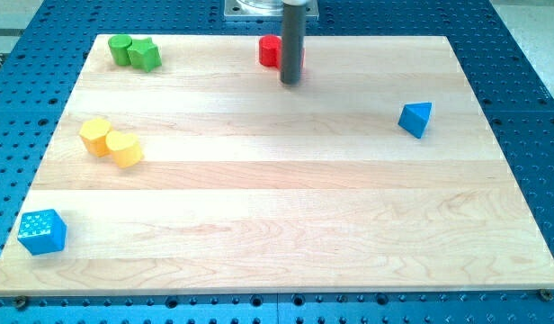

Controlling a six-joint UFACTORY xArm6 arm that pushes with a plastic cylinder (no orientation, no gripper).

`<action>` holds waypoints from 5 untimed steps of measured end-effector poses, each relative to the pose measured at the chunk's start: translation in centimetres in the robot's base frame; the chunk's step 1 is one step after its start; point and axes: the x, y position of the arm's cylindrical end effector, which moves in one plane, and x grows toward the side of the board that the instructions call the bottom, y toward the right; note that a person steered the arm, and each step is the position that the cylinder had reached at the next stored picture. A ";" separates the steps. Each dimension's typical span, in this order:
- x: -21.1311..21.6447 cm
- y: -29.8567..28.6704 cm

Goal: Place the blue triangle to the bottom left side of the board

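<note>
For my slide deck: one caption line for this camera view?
My tip beside the red block at the view's top; blue triangle far right, untouched.

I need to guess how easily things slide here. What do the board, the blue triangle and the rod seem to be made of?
The board looks like pale wood, smooth and matte, with visible grain and plank seams. The blue triangle appears to be painted wood or plastic; its flat, even colour leaves that open. The rod looks like dark matte metal or plastic, my tip beside the red block.
</note>
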 end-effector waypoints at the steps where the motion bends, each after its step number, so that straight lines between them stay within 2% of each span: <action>1: 2.2 -2.0; 3: 3.9 23.3; 4: 9.3 23.3; 5: 13.6 8.9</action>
